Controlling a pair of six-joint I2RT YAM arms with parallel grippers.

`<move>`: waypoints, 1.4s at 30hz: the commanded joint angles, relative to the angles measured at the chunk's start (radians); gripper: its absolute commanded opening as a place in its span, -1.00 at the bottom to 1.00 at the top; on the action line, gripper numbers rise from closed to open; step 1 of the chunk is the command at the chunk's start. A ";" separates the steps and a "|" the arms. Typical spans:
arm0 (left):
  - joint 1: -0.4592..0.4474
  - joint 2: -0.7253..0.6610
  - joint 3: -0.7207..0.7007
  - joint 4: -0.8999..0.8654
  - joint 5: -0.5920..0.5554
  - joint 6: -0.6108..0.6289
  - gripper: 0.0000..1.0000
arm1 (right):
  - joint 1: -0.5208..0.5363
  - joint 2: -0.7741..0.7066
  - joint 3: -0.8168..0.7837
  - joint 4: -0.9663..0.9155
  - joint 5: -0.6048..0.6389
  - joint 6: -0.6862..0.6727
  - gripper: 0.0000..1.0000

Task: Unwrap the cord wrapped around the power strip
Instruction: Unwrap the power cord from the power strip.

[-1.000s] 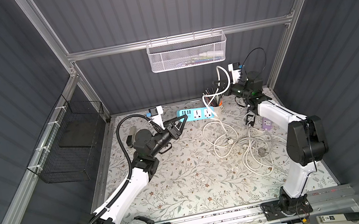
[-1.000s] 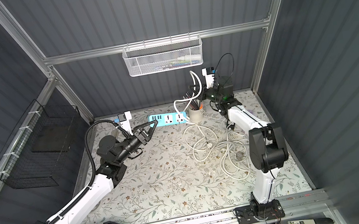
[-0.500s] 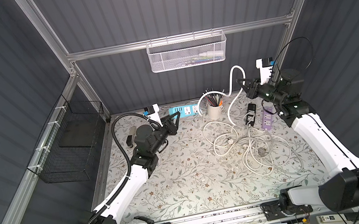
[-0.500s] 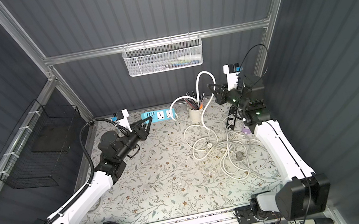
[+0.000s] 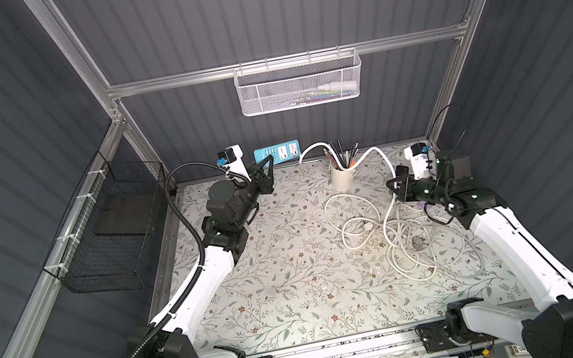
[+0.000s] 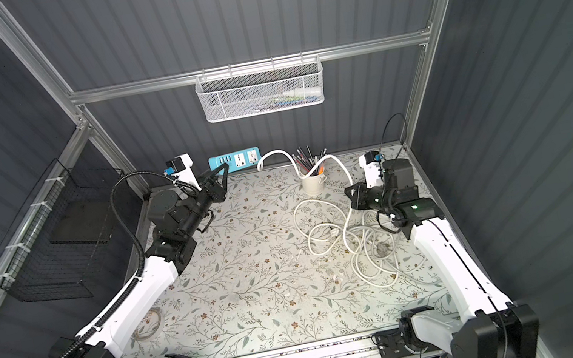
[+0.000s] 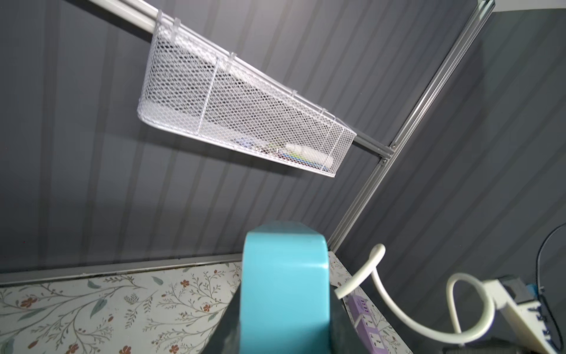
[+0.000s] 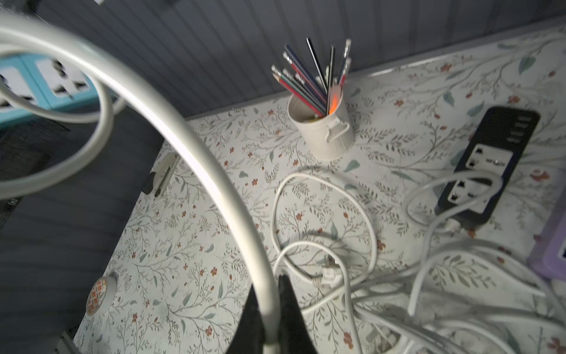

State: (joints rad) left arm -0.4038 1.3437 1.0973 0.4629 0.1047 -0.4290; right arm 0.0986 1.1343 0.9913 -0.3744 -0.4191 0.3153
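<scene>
Cord [image 5: 378, 152] looks stiff, springy, light; right hand [image 5: 398, 184] pinches it mid-span, a sensible hold. Left hand [image 5: 266, 167] clamped on end of rigid blue power strip [image 5: 282, 152], held up by back wall above desk [image 5: 273, 270].

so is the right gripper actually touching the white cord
Touching. The right wrist view shows the white cord pinched between the two black fingers of the right gripper, with no gap on either side.
</scene>
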 commanded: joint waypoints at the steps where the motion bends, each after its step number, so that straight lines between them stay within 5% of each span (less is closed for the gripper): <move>1: 0.015 0.005 0.074 0.035 -0.013 0.047 -1.00 | 0.060 0.013 -0.053 -0.029 0.045 0.031 -1.00; 9: 0.029 0.011 0.123 0.015 0.000 0.056 -1.00 | 0.185 0.178 -0.171 0.165 0.072 0.120 -1.00; 24: 0.031 -0.038 0.155 0.008 0.026 0.039 -1.00 | 0.346 0.644 -0.090 0.469 0.150 0.229 -1.00; 42: 0.031 -0.080 0.276 -0.074 -0.023 0.151 -1.00 | 0.363 0.778 -0.124 0.570 0.190 0.274 -1.00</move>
State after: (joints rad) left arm -0.3779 1.3075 1.3079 0.3557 0.1078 -0.3305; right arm 0.4553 1.8618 0.8848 0.2333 -0.2806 0.5800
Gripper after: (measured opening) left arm 0.326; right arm 0.078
